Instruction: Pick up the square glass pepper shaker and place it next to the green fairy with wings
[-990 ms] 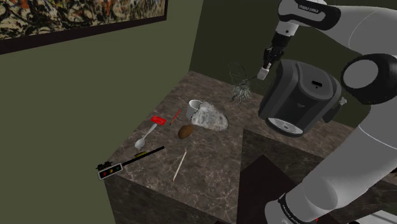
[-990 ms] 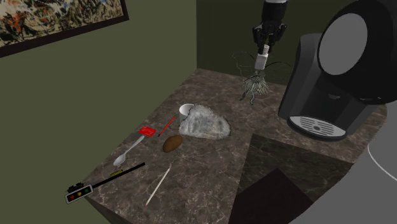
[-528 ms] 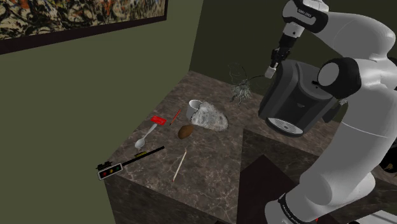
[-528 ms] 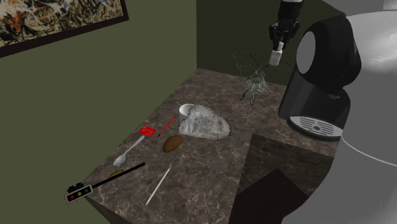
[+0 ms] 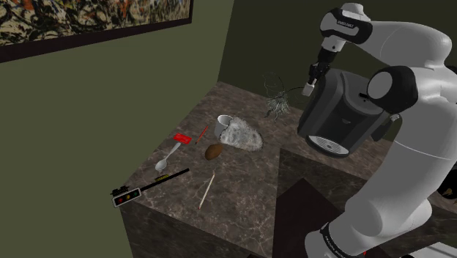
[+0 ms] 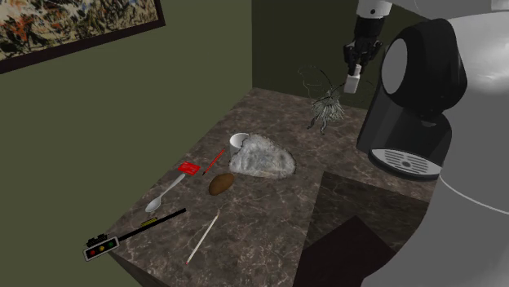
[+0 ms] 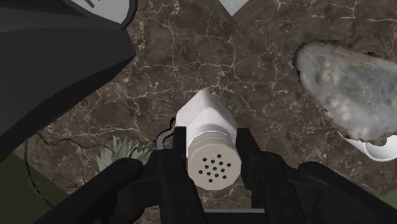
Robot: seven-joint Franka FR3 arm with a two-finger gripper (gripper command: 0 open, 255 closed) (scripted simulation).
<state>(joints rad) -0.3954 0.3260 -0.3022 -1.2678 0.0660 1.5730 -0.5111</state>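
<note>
A white square pepper shaker [image 7: 210, 143] with a perforated cap is clasped between my gripper's [image 7: 211, 137] black fingers. It hangs in the air above the back of the marble counter [image 5: 242, 183], close to the coffee machine [image 5: 344, 110]. The shaker [image 5: 307, 88] and gripper [image 5: 310, 82] are above and to the shoulder view's right of the fairy [image 5: 278, 102], a thin wiry grey-green figure standing at the counter's far corner. In the second exterior view the shaker [image 6: 353, 82] hangs under the gripper [image 6: 354, 76], above the fairy [image 6: 326, 106]. The fairy [image 7: 127, 149] shows beside my fingers.
A dark coffee machine [image 6: 412, 106] stands right next to the fairy. A grey rock [image 5: 242, 135], a white cup [image 5: 223, 122], a brown lump [image 5: 213, 152], a red item [image 5: 181, 138], a spoon [image 5: 167, 157], a traffic-light stick [image 5: 146, 187] and a white stick [image 5: 206, 189] lie nearer the front.
My gripper carried the shaker from above the fairy toward the coffee machine, then sank slightly. The arm's elbow swung leftward in the shoulder view. Nothing on the counter moved.
</note>
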